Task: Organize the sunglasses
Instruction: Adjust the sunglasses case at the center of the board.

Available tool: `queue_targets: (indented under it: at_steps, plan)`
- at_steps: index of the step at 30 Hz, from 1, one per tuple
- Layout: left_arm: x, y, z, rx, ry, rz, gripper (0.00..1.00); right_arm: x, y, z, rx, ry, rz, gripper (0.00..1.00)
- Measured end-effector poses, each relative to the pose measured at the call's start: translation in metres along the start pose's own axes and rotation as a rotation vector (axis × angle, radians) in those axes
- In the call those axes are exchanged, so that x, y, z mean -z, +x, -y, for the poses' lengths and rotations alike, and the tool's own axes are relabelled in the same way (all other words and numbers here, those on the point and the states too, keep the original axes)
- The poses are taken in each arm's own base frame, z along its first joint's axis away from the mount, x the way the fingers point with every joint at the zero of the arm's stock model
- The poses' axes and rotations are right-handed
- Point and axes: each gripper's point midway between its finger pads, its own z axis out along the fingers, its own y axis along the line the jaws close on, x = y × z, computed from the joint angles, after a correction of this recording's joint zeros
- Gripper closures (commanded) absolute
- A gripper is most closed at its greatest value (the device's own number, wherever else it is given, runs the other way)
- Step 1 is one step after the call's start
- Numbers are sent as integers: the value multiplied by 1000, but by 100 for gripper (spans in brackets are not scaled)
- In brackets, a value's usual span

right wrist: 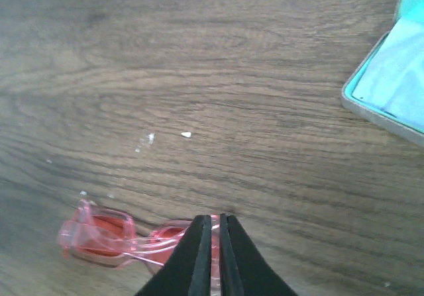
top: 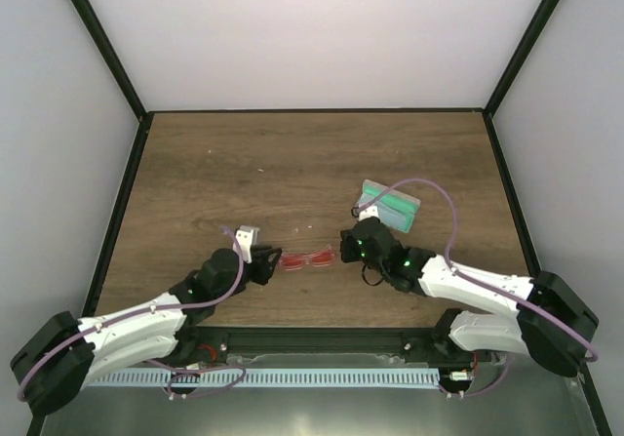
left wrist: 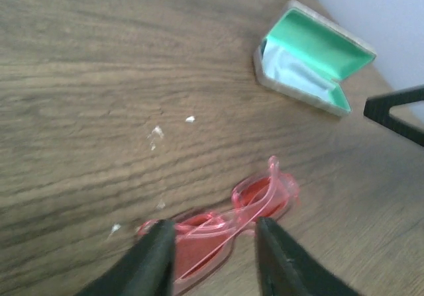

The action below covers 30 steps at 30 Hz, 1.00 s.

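1. Table (top: 244, 163) of dark wood grain fills the work area; pale walls stand around it on three sides.
2. Left arm (top: 136, 324) reaches in from the near left corner; its left gripper (top: 268, 260) (left wrist: 215, 233) sits low over the table at the left end of the sunglasses; its fingers (left wrist: 156, 256) stand apart, one on either side of the nearest lens, and whether they touch the frame I cannot tell.
3. Right arm (top: 478, 290) reaches in from the near right corner; its right gripper (top: 349, 246) (right wrist: 215, 220) hovers above the table near the right end of the sunglasses; its fingers (right wrist: 199, 256) are pressed almost together, with only a thin slit between them, and a sliver of pink frame shows in that slit.
4. Grey case (top: 392, 207) (left wrist: 311, 57) (right wrist: 391, 91) lies open on the table beyond the right gripper, its green lining showing; its lid stands tilted up.
5. Pale blue cloth (left wrist: 295, 74) (right wrist: 397, 77) lies inside the lower half of the case.
6. Sunglasses (top: 310, 257) (left wrist: 252, 203) (right wrist: 99, 236) lie between the two grippers near the table's front edge, apart from the case; the frame is red and see-through, and the slender arms lie folded across the lenses.
7. White specks (left wrist: 190, 118) (right wrist: 186, 134) dot the wood just beyond the sunglasses.
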Motion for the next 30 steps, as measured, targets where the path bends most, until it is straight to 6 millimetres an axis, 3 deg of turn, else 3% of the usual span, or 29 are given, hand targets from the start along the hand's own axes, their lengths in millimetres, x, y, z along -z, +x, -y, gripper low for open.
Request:
queue_targets:
  at_steps: [2,5,13,19,30]
  plan:
    - [3,11,-6,19,-6,-18,91,-8,4,8,-13,13,-30,99]
    - [6,18,-10,38,-6,-32,92,-13,0,21,-43,28,-41,96]
    - [10,26,-10,53,19,-39,78,-23,-12,76,-196,130,-24,91]
    - [10,29,-14,59,4,-42,73,-26,17,130,-309,232,-57,90]
    - [8,31,-21,57,-27,-42,70,-44,29,154,-352,303,-96,88]
